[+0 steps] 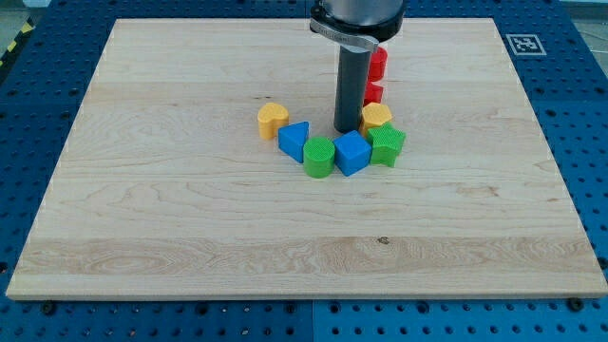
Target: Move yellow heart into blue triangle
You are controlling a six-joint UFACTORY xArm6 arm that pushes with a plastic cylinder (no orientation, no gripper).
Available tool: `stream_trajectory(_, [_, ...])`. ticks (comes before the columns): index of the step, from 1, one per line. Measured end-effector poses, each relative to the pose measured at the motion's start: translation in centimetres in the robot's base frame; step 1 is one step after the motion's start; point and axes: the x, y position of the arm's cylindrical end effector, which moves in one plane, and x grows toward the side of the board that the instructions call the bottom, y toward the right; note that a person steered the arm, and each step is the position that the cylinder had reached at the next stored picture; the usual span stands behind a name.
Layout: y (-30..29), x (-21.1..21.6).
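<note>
The yellow heart (pixel 273 119) lies left of centre on the wooden board (pixel 190 218). The blue triangle (pixel 294 141) sits just to its lower right, touching or nearly touching it. My tip (pixel 344 129) rests on the board to the right of both, about a block's width from the blue triangle and just above the blue cube (pixel 352 152). The rod stands upright from the arm at the view's top.
A green cylinder (pixel 319 157) sits between the blue triangle and the blue cube. A green star (pixel 387 144) and a yellow hexagon (pixel 376 117) lie right of the tip. Two red blocks, one (pixel 378 63) and another (pixel 373 93), stand behind the rod.
</note>
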Motion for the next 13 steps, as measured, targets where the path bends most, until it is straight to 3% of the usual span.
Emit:
stream_trajectory(4, [-7.9, -1.2])
stream_trajectory(7, [-12.2, -4.7])
stream_trajectory(13, [-14.8, 0.3])
